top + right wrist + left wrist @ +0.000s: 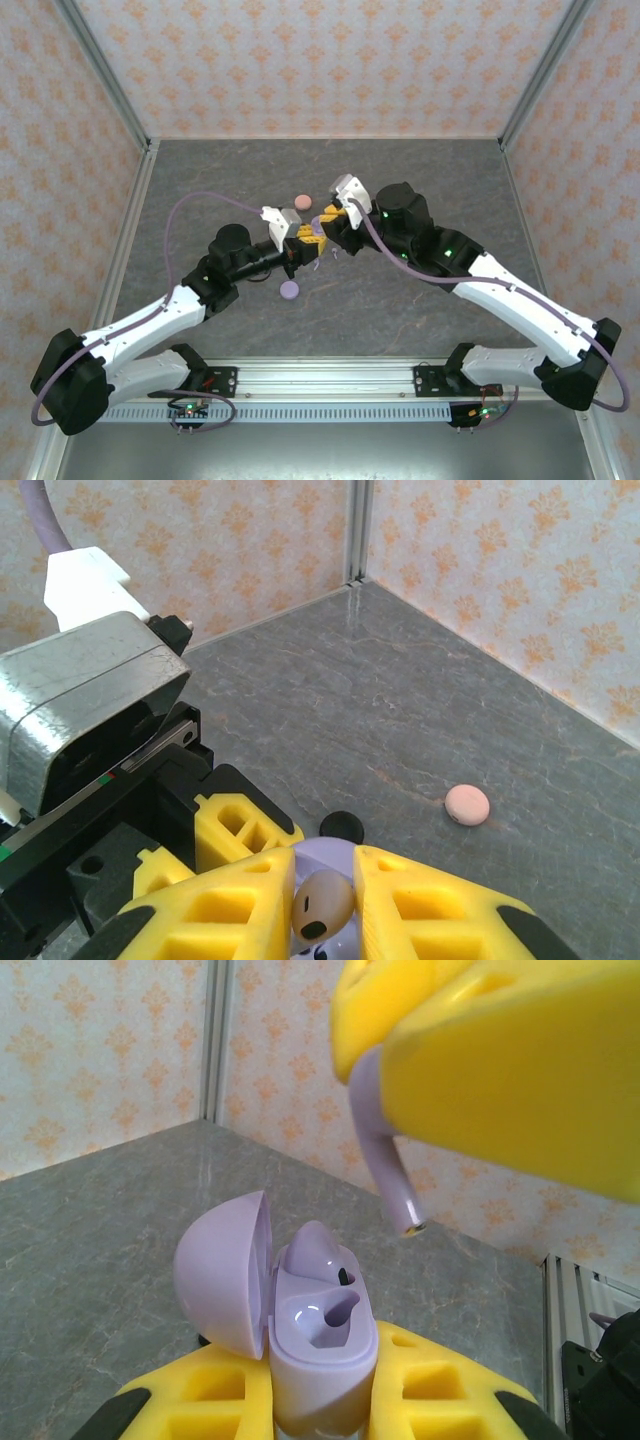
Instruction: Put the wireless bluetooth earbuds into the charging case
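My left gripper (pixel 322 1400) is shut on an open lilac charging case (pixel 320 1360), held upright with its lid (pixel 222 1270) swung to the left. One lilac earbud (pixel 318 1250) sits in the far slot; the near slot (pixel 335 1325) is empty. Just above and to the right hangs a second lilac earbud (pixel 383 1155), stem pointing down, pinched in the yellow fingers (pixel 520 1070) of my right gripper (pixel 322 898). From the right wrist, that earbud's head (pixel 322 908) shows between the shut fingers with the case below. Both grippers, left (pixel 300 243) and right (pixel 328 222), meet mid-table.
On the grey table lie a closed pink round case (pixel 467 804) toward the back, a black round case (pixel 340 826) just beyond the grippers, and a closed lilac one (pixel 289 290) in front of the left arm. Patterned walls enclose three sides.
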Available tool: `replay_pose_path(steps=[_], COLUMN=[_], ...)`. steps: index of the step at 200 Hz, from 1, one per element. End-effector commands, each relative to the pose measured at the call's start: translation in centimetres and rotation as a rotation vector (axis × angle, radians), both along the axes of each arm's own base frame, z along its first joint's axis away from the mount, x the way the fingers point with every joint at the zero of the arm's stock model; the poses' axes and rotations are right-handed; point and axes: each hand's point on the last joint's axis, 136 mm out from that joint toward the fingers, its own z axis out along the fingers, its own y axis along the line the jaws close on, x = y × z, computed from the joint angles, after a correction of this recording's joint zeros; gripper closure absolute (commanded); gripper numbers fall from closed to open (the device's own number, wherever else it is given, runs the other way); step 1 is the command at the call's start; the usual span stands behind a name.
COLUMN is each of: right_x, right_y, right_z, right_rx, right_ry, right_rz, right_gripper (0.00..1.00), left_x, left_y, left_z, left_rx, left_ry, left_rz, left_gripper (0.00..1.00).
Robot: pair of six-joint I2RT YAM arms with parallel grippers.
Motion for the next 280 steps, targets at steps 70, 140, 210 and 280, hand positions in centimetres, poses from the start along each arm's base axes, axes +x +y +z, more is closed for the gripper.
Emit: replay_pose_path(steps=[70, 140, 210, 280], right_x=[0.5, 0.8, 0.3, -0.2], right_y=[1.0, 0.5, 0.5, 0.5], right_z=[-0.4, -1.5, -3.2, -4.1], right_rx=[-0.066, -0.118, -0.147, -0.138], right_ry=[-0.068, -0.086, -0.054, -0.03], right_rz=[0.032, 0.01, 0.039, 0.054], right_gripper=[0.79, 0.79, 0.79, 0.79], left_x=[-0.5, -0.4, -0.4, -0.4], left_y=[-0.1, -0.2, -0.1, 0.1], left_z=[3.1, 3.1, 3.3, 3.2], left_rx=[-0.058, -0.06, -0.063, -0.062], left_ry=[-0.068, -0.065, -0.066, -0.063], left_rz=[-0.018, -0.018, -0.013, -0.005], left_gripper=[1.0, 1.0, 1.0, 1.0])
